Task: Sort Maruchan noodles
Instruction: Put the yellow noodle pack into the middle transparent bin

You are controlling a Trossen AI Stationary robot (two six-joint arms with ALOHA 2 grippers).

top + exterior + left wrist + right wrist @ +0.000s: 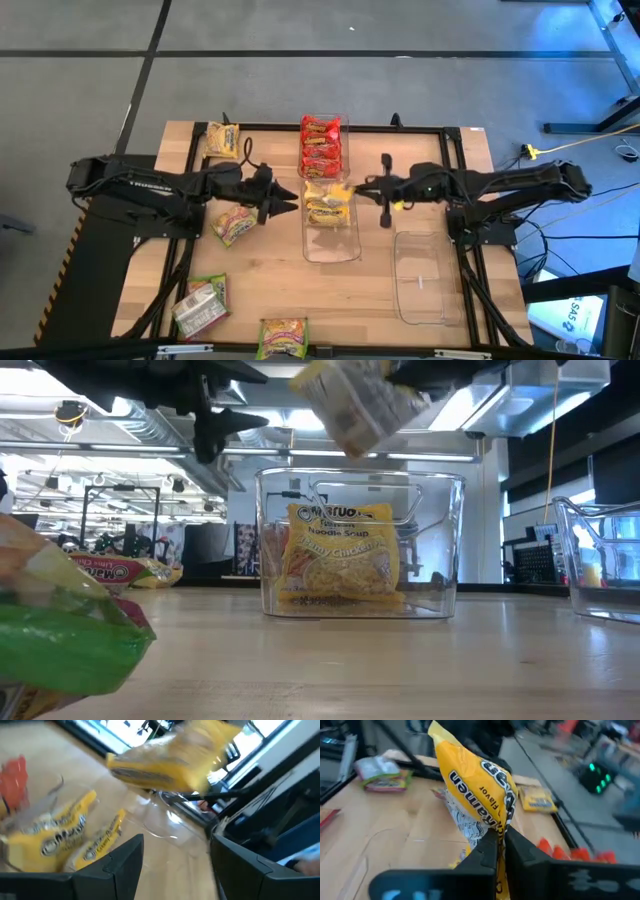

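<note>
One yellow packet point(480, 790) hangs over the middle bin point(330, 250), pinched by its bottom seam in the right gripper point(501, 845), whose jaws are pressed together on the wrapper. It looks light, crinkly and slippery, the noodle block inside likely brittle, so the crimped seam seems the safest hold. Beside it, the left gripper point(290, 197) stands spread and empty. Other packets lie in the bin and along the table's edges.

High cam straight down over whole table point(270, 300), low cam at tabletop lvl close to centre clear bin point(360, 545) facing room, wrist cams look fwd past own fingers; all share that bin w/ yellow packet point(475, 795) above.
</note>
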